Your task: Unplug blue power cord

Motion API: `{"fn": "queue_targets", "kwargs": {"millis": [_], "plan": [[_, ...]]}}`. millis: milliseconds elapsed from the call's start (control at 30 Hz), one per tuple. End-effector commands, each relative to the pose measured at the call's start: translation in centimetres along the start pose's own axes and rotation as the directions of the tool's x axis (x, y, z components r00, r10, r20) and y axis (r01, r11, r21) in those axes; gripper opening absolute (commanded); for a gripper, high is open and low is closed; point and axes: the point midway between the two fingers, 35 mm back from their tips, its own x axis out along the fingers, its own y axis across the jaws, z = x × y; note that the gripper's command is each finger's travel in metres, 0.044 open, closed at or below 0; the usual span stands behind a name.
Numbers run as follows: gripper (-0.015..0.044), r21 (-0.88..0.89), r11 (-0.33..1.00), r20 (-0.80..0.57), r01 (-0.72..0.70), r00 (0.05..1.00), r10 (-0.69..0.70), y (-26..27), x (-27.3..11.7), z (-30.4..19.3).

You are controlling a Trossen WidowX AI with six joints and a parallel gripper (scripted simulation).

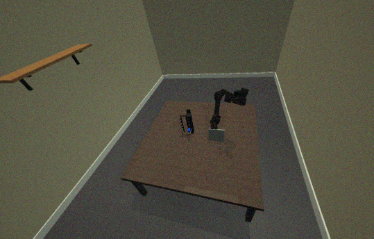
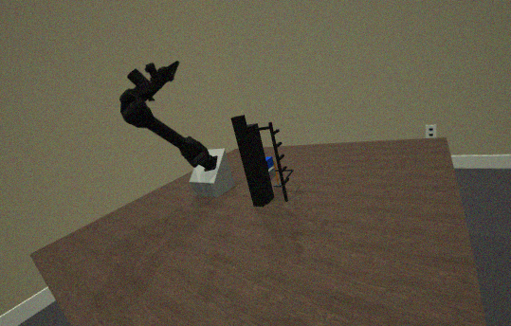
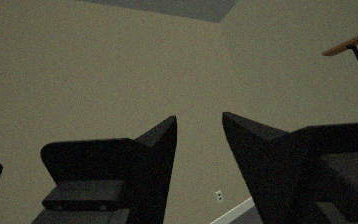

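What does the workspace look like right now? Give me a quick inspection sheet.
Surface: brown wooden table.
Job's things: black power strip standing tilted; blue plug at its face, beside a black rack.
Clutter: white block under the arm's base.
Grippers: gripper raised high, away from the strip, aimed at the wall; fingers part open, nothing between them.
Cables: cord too small to trace.
Surroundings: wooden shelf on wall; wall socket; grey floor.
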Motion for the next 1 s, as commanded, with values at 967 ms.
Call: {"fn": "queue_targets", "kwargs": {"millis": [967], "plan": [[0.016, -0.484, 0.682, -0.84, -0.548, 0.073, -0.537, -36.4, 14.5, -32.0]]}}
